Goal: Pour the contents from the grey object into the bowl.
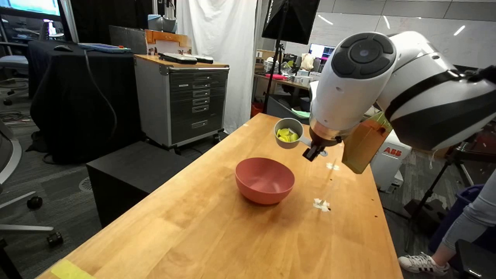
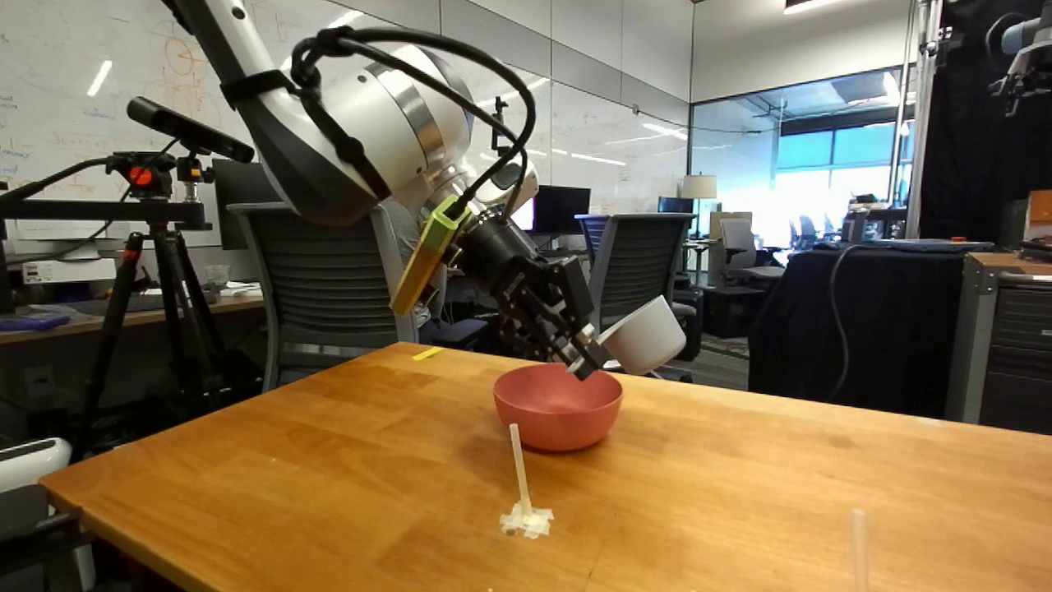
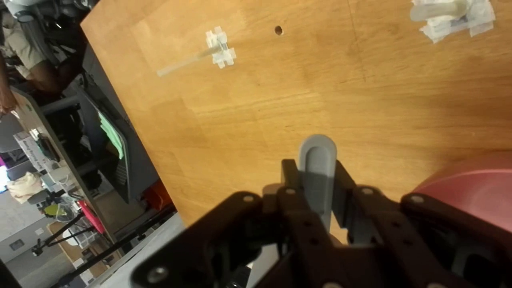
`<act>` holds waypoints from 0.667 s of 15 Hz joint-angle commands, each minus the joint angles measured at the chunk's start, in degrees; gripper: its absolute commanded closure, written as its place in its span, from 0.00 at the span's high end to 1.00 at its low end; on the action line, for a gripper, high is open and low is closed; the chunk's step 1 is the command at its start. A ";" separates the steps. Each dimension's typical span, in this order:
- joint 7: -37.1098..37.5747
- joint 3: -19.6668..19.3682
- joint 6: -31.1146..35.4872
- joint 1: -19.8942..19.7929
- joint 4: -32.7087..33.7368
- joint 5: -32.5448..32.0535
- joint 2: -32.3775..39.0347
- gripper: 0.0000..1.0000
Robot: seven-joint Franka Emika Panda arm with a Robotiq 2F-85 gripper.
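The grey cup (image 1: 286,145) hangs in the air above the table, tilted, with its opening facing one exterior camera. Small yellow-green pieces (image 1: 286,135) lie inside it. The cup also shows in an exterior view (image 2: 648,339), where its contents are hidden. My gripper (image 1: 314,152) is shut on the cup's handle (image 3: 319,160); it shows as well in an exterior view (image 2: 589,353) and the wrist view (image 3: 316,176). The pink-red bowl (image 1: 264,182) stands upright on the table and looks empty. The cup is higher than the bowl (image 2: 559,421) and off to its side. The wrist view shows part of the bowl (image 3: 480,196).
Thin translucent sticks stand taped to the wooden table (image 1: 217,232); a stick (image 2: 519,464) and its tape (image 2: 527,520) are near the bowl, and another stick (image 3: 188,63) shows in the wrist view. An orange-yellow plate (image 1: 364,147) is fixed near my wrist.
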State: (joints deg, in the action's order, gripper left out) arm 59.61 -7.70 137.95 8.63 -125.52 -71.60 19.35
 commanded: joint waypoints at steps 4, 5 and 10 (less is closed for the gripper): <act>6.09 3.64 -6.44 -1.06 0.07 -5.72 2.99 0.06; 6.63 4.03 -7.30 -1.02 0.13 -6.27 3.35 0.06; 8.70 5.84 -11.81 -0.70 0.47 -7.75 4.23 0.06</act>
State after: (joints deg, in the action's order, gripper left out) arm 65.71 -3.63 129.88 8.38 -125.64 -76.90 23.57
